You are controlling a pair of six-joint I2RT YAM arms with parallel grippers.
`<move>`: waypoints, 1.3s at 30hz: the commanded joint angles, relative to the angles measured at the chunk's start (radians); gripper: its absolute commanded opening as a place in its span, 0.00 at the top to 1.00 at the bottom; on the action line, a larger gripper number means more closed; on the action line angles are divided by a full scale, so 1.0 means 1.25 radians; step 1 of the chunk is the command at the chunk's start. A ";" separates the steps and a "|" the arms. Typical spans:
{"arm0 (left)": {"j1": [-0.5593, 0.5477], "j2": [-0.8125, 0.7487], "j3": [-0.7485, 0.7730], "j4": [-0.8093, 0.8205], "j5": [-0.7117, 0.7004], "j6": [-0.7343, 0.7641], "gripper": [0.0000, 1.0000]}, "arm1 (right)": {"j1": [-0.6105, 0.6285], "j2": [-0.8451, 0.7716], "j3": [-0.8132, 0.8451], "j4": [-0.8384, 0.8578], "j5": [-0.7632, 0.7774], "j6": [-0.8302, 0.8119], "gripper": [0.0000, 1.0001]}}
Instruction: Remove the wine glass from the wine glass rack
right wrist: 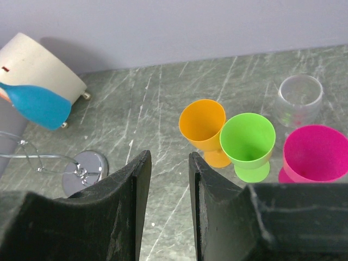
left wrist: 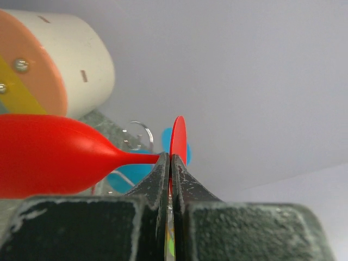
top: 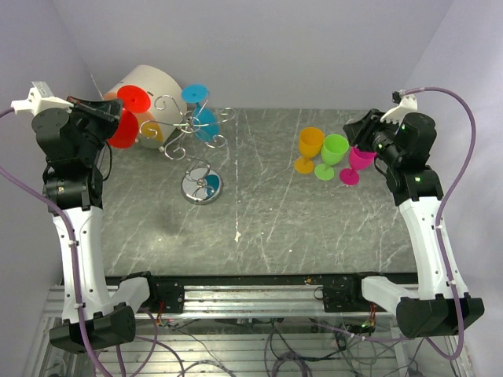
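Note:
My left gripper (top: 116,112) is shut on the round foot of a red wine glass (top: 124,129) and holds it in the air at the far left, left of the wire rack. In the left wrist view the fingers (left wrist: 163,174) pinch the foot's edge and the red bowl (left wrist: 49,160) points left. The silver wine glass rack (top: 202,186) stands mid-table on its chrome base, and its curled arms carry a blue wine glass (top: 206,123). My right gripper (top: 355,131) is open and empty, high above the right side of the table (right wrist: 169,157).
A beige drum with an orange face (top: 153,86) lies behind the rack. Orange (top: 309,148), green (top: 332,155) and pink (top: 358,163) glasses stand upright at the right. A clear glass (right wrist: 298,98) stands behind them. Walls close in at the back and both sides.

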State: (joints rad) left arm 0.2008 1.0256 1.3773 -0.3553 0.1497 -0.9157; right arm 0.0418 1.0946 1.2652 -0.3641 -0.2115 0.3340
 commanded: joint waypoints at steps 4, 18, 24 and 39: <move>-0.001 -0.004 -0.019 0.295 0.248 -0.184 0.93 | 0.004 -0.013 0.000 0.092 -0.208 0.034 0.66; -0.012 -0.026 0.062 0.651 0.403 -0.458 0.93 | 0.027 0.030 -0.040 0.596 -0.634 0.410 0.64; -0.015 -0.034 0.020 0.857 0.409 -0.648 0.93 | 0.145 0.121 -0.012 0.946 -0.701 0.626 0.52; -0.050 -0.127 -0.122 0.989 0.398 -0.774 0.93 | 0.301 0.549 0.327 1.624 -0.631 1.083 0.35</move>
State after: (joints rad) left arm 0.1574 0.9016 1.2621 0.7723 0.6407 -1.8168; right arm 0.4019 1.6695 1.6001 1.3579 -1.0496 1.4513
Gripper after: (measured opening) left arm 0.075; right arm 0.648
